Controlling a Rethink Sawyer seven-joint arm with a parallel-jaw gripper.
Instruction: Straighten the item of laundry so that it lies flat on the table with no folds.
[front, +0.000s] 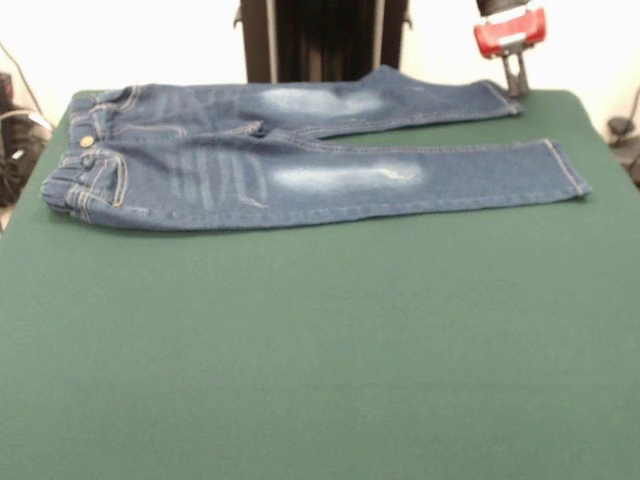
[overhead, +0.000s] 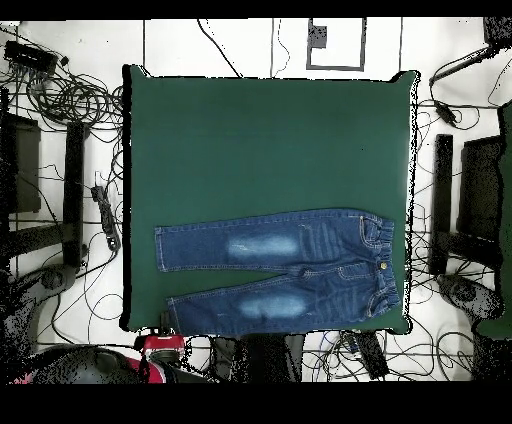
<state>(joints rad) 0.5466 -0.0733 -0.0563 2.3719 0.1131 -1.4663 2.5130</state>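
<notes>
The item of laundry (front: 300, 165), a small pair of blue jeans with pale thigh patches, lies spread on the far part of the green table (front: 320, 350). In the front view its waistband is at the left and both legs run right, slightly apart. No large fold shows, though the waistband looks a little bunched. My gripper (front: 516, 88), red-bodied, hangs at the far right edge of the table, just beyond the far leg's hem and holding nothing. From overhead the jeans (overhead: 275, 270) lie on the table (overhead: 270, 140) near its bottom edge, with the gripper (overhead: 163, 338) off the bottom-left corner.
Most of the table's bare cloth lies on the side away from the robot. Tangled cables (overhead: 70, 95) and black stands (overhead: 72, 190) crowd the floor on both sides of the table.
</notes>
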